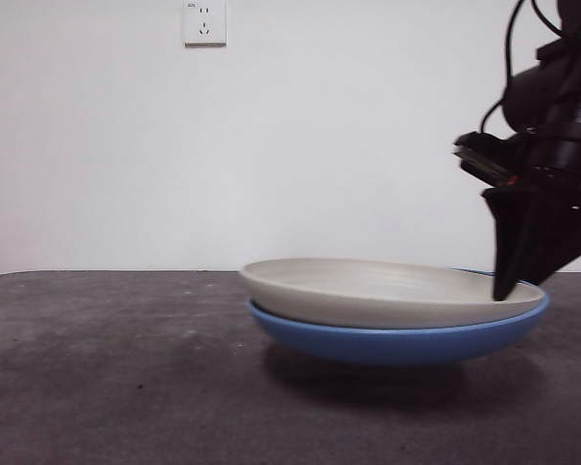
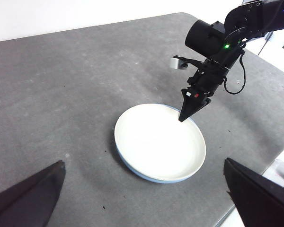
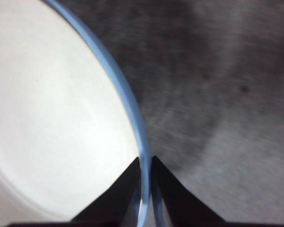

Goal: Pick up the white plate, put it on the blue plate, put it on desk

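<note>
The white plate (image 1: 368,291) (image 2: 156,142) (image 3: 52,118) lies nested in the blue plate (image 1: 387,341) (image 2: 132,171) (image 3: 128,99) on the dark grey desk (image 1: 107,368) (image 2: 61,85). My right gripper (image 1: 504,291) (image 2: 181,119) (image 3: 146,161) holds the stack's right rim. Its jaws are nearly closed, one over the white plate's inside and one outside the blue rim, which runs into the narrow gap. Whether the stack rests fully on the desk I cannot tell. My left gripper (image 2: 143,162) hangs high above the plates, open and holding nothing.
A white wall with a power socket (image 1: 204,22) stands behind the desk. In the left wrist view the desk's edge (image 2: 255,189) runs close to the plates on the right arm's side. Bare desk surface stretches to the left of the stack.
</note>
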Robot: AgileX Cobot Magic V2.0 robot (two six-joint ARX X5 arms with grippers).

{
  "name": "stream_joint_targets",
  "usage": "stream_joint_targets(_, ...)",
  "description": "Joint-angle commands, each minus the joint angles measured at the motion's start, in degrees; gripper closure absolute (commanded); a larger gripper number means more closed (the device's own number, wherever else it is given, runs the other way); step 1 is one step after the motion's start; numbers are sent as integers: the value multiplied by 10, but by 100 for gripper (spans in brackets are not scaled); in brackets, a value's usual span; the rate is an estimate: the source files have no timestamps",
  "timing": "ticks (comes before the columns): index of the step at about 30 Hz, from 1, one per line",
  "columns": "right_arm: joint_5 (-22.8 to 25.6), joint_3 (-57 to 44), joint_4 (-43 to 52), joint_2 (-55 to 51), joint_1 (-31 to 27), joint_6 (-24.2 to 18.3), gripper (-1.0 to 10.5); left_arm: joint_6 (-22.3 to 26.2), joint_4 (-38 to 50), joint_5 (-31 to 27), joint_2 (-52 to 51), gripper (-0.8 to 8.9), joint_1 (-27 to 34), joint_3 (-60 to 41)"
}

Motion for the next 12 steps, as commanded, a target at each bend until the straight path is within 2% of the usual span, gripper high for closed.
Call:
stream_joint_targets(1,-7,12,16,5,23,26,940,-2,9,-3,2,187,-5,6)
stream_joint_targets(12,-13,13,91,23,89,107,940,-2,8,-3,2,187,-5,6)
